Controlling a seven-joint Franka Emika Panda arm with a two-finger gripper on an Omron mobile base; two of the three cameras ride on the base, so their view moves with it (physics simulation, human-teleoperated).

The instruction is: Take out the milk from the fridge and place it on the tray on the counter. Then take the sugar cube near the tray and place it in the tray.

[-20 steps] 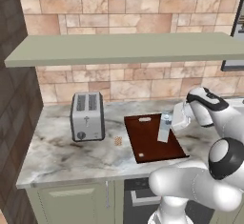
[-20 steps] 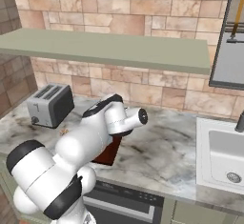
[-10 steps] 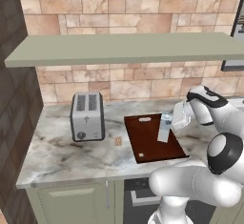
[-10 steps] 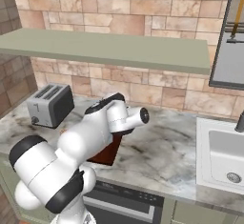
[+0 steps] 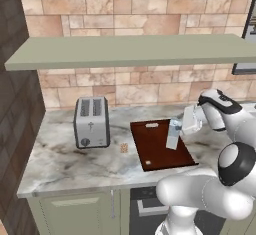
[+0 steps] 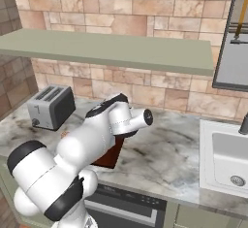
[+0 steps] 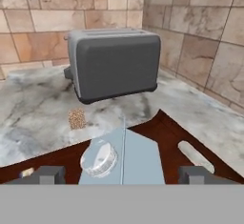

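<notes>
The milk (image 5: 173, 135) is a pale blue-white carton with a round cap, standing upright on the dark red-brown tray (image 5: 155, 154) on the marble counter (image 5: 75, 164). My gripper (image 5: 178, 128) reaches in from the right and stands open around the carton's top. In the hand view the milk (image 7: 121, 161) sits between my fingertips (image 7: 45, 174) with a gap on each side. The sugar cube (image 5: 123, 148) lies on the counter between toaster and tray, just past the tray's (image 7: 162, 125) edge where the sugar cube (image 7: 76, 118) shows speckled tan. The fridge is out of view.
A silver toaster (image 5: 92, 121) stands left of the tray near the wall. A long shelf (image 5: 130, 51) hangs over the counter. A small pale speck (image 5: 147, 163) lies on the tray's front part. A sink (image 6: 227, 159) is set in the counter far to the right.
My fingers have spread apart off the milk carton, which stays standing on the tray. The arm has barely moved.
</notes>
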